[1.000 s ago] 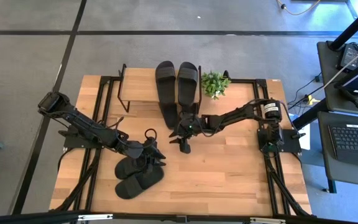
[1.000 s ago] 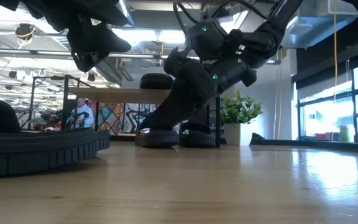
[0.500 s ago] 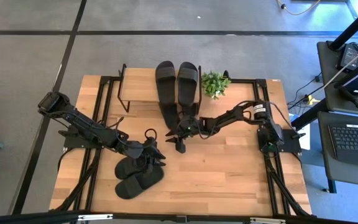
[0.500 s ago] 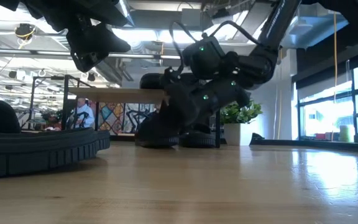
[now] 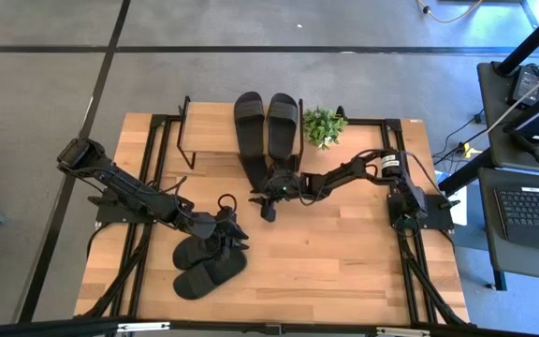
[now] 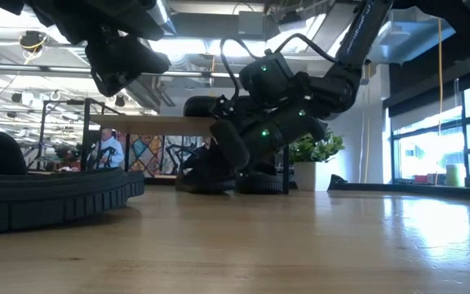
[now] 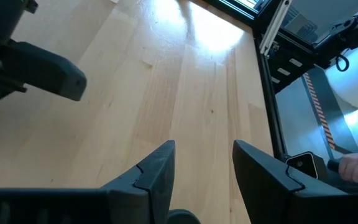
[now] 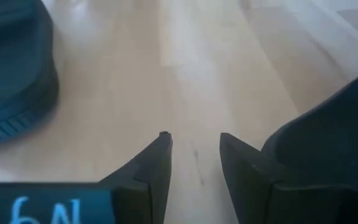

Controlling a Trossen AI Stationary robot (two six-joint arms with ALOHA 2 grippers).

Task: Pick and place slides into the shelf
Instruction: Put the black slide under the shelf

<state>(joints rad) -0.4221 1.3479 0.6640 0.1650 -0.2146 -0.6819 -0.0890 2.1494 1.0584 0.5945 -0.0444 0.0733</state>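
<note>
Two black slides (image 5: 250,131) (image 5: 283,117) lie side by side across the right part of the shelf (image 5: 206,139). Another pair stands on the table by its near edge. Two more slides (image 5: 209,267) lie on their soles near the table's near left; the low view shows one close up (image 6: 47,196). My right gripper (image 5: 267,211) (image 8: 194,135) is open and low over the table, just in front of the near ends of the pair on the table by the shelf. My left gripper (image 5: 232,229) (image 7: 204,146) is open, hovering above the far side of the near pair.
A small potted plant (image 5: 324,126) stands on the table right of the shelf. Bare wooden tabletop (image 5: 344,262) spreads across the middle and right. Black frame rails run along both sides of the table. A side desk with a laptop (image 5: 531,211) stands off the right edge.
My right gripper has moved toward the far-left, closer to the near ends of the slides at the shelf, and has sunk lower and tipped more level. The slides have stayed where they were.
</note>
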